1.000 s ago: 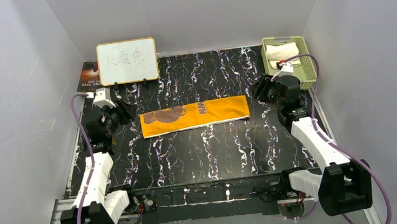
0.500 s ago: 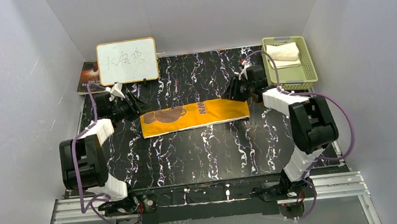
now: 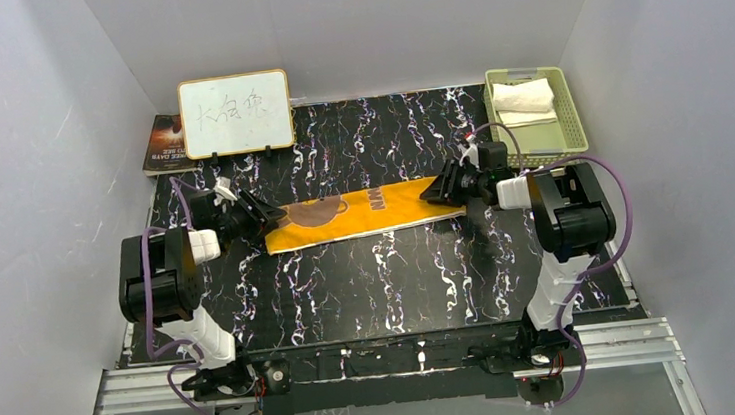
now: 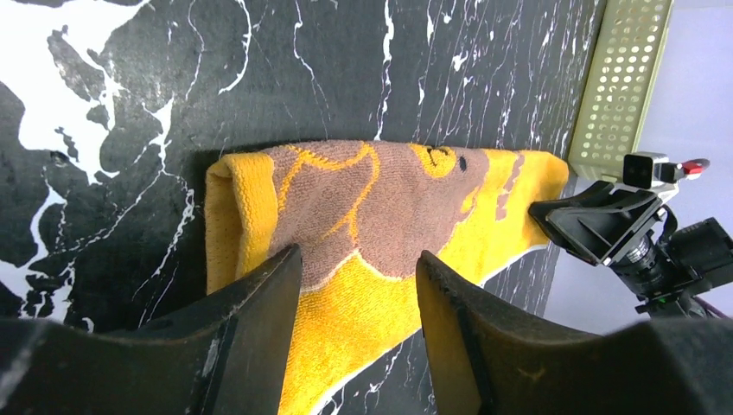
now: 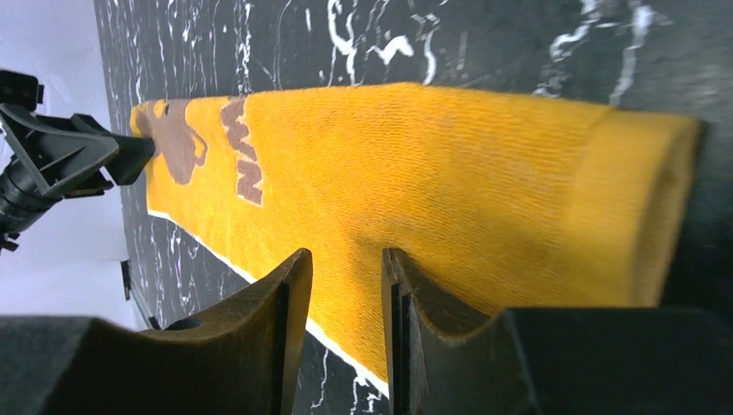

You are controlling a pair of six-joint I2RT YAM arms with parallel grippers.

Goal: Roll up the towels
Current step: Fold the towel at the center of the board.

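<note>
The orange-yellow towel (image 3: 364, 213) lies as a long flat strip across the middle of the black marbled table (image 3: 380, 287), its brown bear print toward the left end (image 4: 389, 199). My left gripper (image 3: 269, 216) sits low at that left end, jaws open and straddling the cloth (image 4: 359, 255). At the right end my right gripper (image 3: 431, 194) hovers with a narrow gap between its jaws (image 5: 344, 255), and flat orange cloth (image 5: 432, 173) shows through the gap. The cream-white towel (image 3: 524, 96) rests folded in the green basket (image 3: 574, 119).
A white board with writing (image 3: 235, 114) stands at the back left, with a dark book (image 3: 162, 145) lying beside it. The basket (image 4: 622, 78) sits at the back right corner. Grey walls close in the table on three sides.
Both arms swung inward and dropped low, bringing the grippers from beside the towel onto its two ends. The right jaws narrowed. The towel's left end shifted slightly.
</note>
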